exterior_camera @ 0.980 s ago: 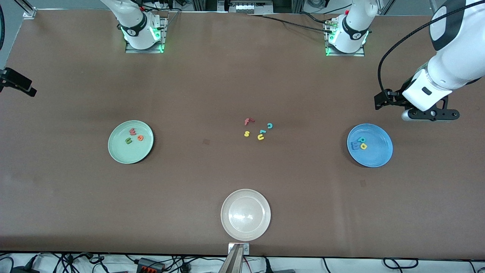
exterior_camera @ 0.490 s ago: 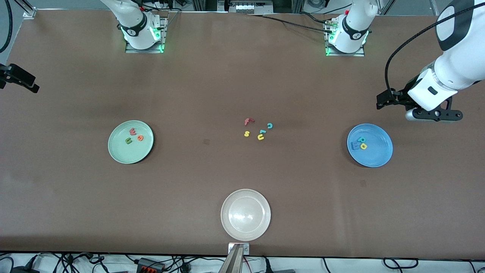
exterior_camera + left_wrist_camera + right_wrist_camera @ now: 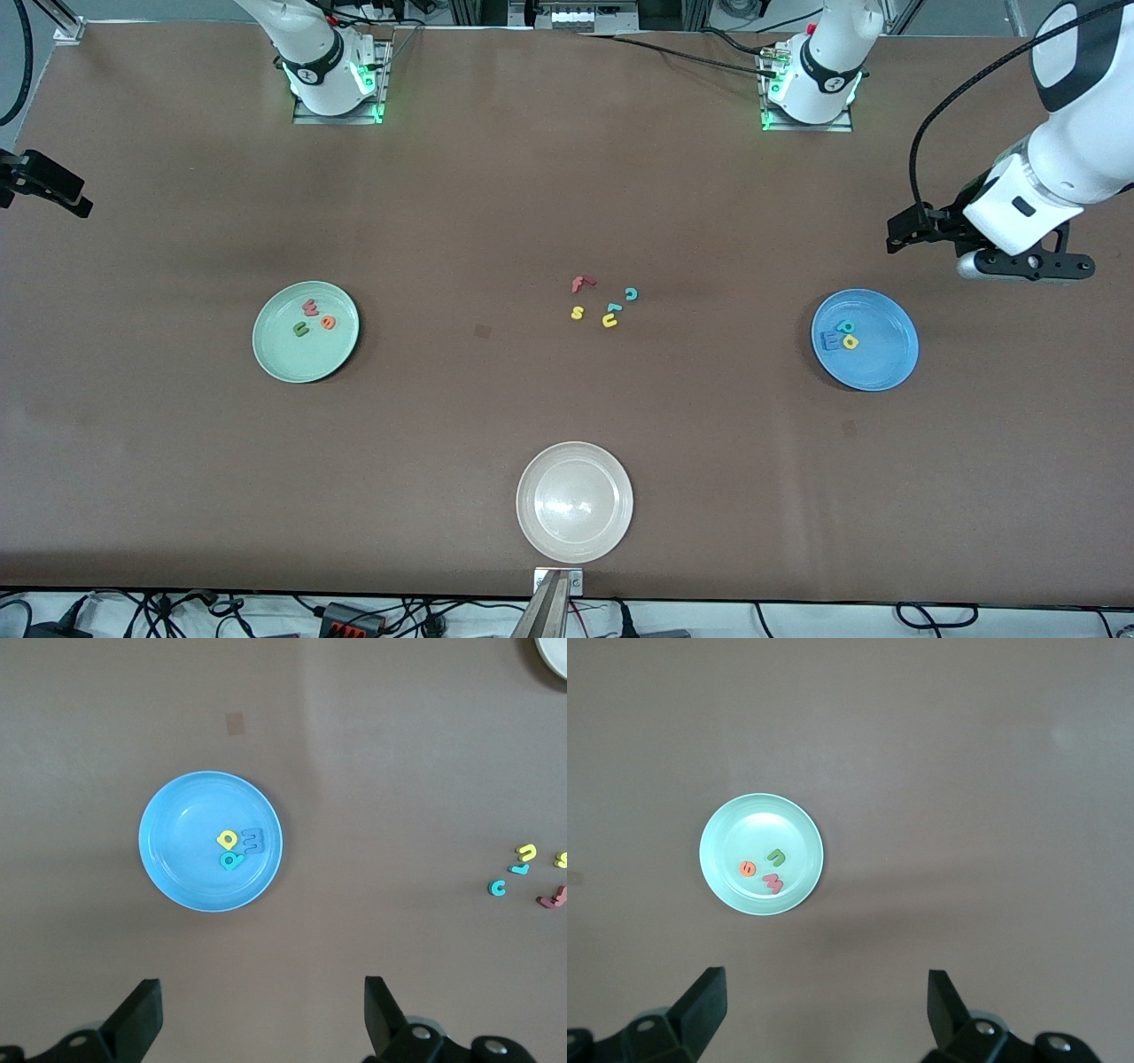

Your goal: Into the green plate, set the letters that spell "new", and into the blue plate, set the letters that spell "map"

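Front view showed me both words already sorted, so I judged the placing finished and only the retreat in hand. At the left middle of that frame sat the green plate (image 3: pixel 266 350), holding the pink-red w (image 3: pixel 310 307), the olive-green n (image 3: pixel 301 330) and the orange e (image 3: pixel 328 322). At the right middle sat the blue plate (image 3: pixel 881 368), holding the blue m (image 3: pixel 831 340), the yellow a (image 3: pixel 850 342) and the teal p (image 3: pixel 846 327), all bunched together.

Mid-frame, the spare letters lay on the bare table: a red f (image 3: pixel 580 283), a yellow s (image 3: pixel 577 312), a teal c (image 3: pixel 631 293) and a yellow u (image 3: pixel 609 321), with another small teal piece just beside the u. A whitish plate (image 3: pixel 611 532) sat empty at the bottom centre.

My left gripper (image 3: pixel 1019 263) hung at the right edge, above the blue plate in the frame, fingers apart and empty. My right gripper (image 3: pixel 44 190) showed only at the left edge; its wrist view had its fingers (image 3: pixel 700 1010) spread wide, nothing between them.

Next, I reckoned, nothing called for a grasp: just park both arms.

Against a second earlier, the left arm had drawn up and toward the right edge; the right gripper had shifted slightly. No letter had moved.
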Robot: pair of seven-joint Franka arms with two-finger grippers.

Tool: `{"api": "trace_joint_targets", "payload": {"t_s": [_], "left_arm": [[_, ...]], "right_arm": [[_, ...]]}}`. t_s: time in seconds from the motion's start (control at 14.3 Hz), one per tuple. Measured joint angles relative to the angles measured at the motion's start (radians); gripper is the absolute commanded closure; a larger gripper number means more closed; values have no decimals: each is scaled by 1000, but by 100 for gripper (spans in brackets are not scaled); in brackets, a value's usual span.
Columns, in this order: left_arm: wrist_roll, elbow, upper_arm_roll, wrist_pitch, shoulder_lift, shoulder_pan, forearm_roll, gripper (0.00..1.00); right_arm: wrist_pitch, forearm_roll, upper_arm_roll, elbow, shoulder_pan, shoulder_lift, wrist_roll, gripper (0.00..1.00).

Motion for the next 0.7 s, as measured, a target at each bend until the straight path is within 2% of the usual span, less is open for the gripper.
{"api": "trace_joint_targets", "payload": {"t_s": [0.7], "left_arm": [[36,33,-1,-3,18,-2,15,0]], "right_arm": [[0,0,0,-11,1,7,-2,0]]}}
